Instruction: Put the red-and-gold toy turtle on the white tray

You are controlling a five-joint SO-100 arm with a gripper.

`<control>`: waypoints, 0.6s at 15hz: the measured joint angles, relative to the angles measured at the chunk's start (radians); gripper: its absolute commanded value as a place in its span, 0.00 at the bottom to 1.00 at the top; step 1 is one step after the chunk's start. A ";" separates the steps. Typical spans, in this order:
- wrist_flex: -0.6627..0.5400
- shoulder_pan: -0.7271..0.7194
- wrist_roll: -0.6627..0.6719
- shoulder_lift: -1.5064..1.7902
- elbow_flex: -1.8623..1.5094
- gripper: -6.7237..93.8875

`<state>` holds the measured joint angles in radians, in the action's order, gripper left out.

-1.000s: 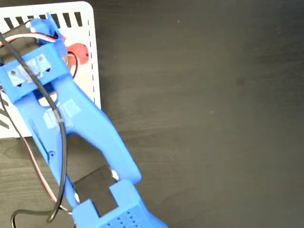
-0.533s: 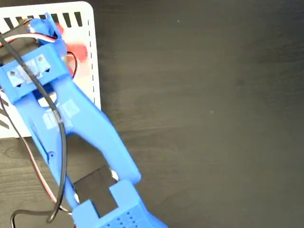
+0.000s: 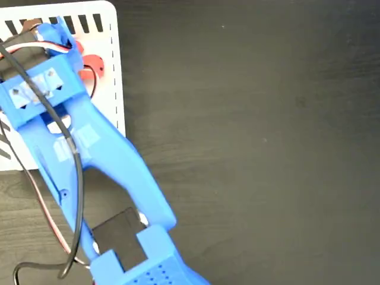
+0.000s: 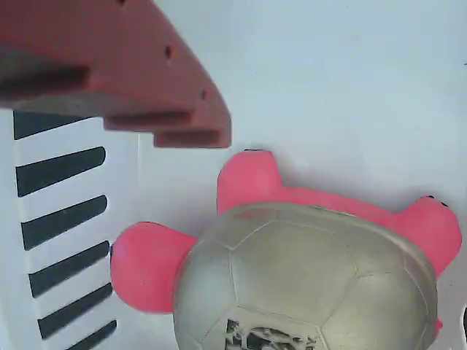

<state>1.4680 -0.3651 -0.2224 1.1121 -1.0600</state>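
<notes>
The red-and-gold toy turtle [image 4: 306, 277] lies on the white tray [image 4: 350, 73], its gold shell up and its coral-red feet spread. In the fixed view only a red bit of the turtle [image 3: 92, 64] shows beside the blue wrist, over the white tray [image 3: 109, 18] at the top left. My gripper [image 3: 66, 44] hangs above it. In the wrist view one red finger [image 4: 124, 73] sits at the upper left, clear of the turtle. The other finger is out of frame, and nothing is held.
The blue arm [image 3: 113, 160] runs from the bottom edge up to the tray, with cables [image 3: 76, 196] along it. Black slots [image 4: 62, 211] line the tray's edge. Dark wooden tabletop [image 3: 255, 148] fills the right side.
The turtle's red part beside the wrist was larger a second ago, blurred half a second ago, and now shows smaller and sharp. The arm has barely moved.
</notes>
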 measured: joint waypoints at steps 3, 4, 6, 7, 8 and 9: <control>-0.011 0.000 0.003 0.000 0.000 0.07; -0.011 0.000 0.000 0.000 0.000 0.07; -0.015 0.000 0.000 0.000 0.000 0.07; -0.026 0.000 -0.006 0.000 0.000 0.07; -0.040 0.000 -0.015 0.000 0.000 0.07; -0.066 0.008 -0.025 0.009 -0.006 0.07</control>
<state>1.4021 -0.3574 -0.2470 1.1213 -1.0661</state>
